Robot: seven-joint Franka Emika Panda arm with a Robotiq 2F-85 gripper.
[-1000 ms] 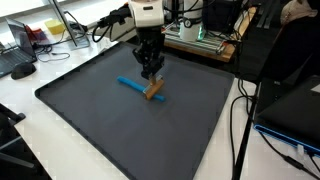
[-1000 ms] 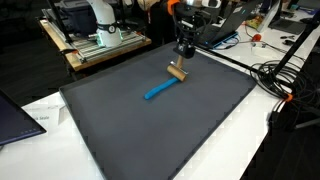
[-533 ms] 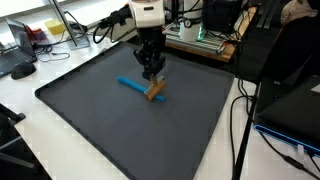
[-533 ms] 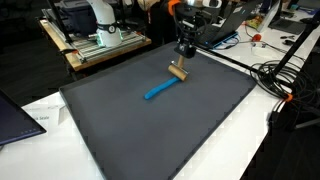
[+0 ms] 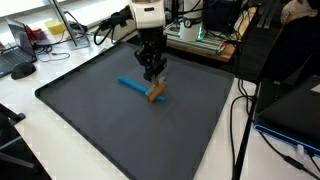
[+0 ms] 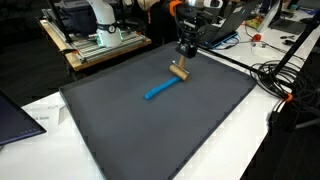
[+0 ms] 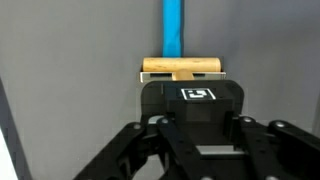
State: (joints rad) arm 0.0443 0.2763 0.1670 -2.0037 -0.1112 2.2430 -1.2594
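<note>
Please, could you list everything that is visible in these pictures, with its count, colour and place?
mat: one, dark grey, spread over the table
table: one, white, under the mat
roller: one, wooden, held by the gripper
strip: one, blue, lying on the mat
cables: several, black, on the table beside the mat
arm: one, white, above the mat
gripper: one, black, right at the wooden roller; partly closed on it

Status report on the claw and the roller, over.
Claw right over the wooden roller, partly closed on it. Blue strip flat on grey mat. Nothing in the way.
</note>
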